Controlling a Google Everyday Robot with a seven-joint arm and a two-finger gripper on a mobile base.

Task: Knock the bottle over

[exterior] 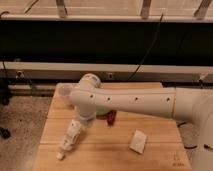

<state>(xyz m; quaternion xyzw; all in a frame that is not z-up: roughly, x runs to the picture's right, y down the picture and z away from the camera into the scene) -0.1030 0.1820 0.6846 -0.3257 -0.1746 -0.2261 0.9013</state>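
Observation:
The bottle (70,136) lies on its side on the wooden table (110,152). It points diagonally, with its white cap (60,155) toward the front left edge. My white arm reaches in from the right across the table. Its wrist bends down to the gripper (83,121), which sits right at the bottle's upper end. The arm hides the gripper's fingers.
A translucent white cup (63,90) stands at the table's back left, partly behind the arm. A flat white block (137,141) lies front right. A small red object (111,118) shows under the arm. A black wall and cables run behind the table.

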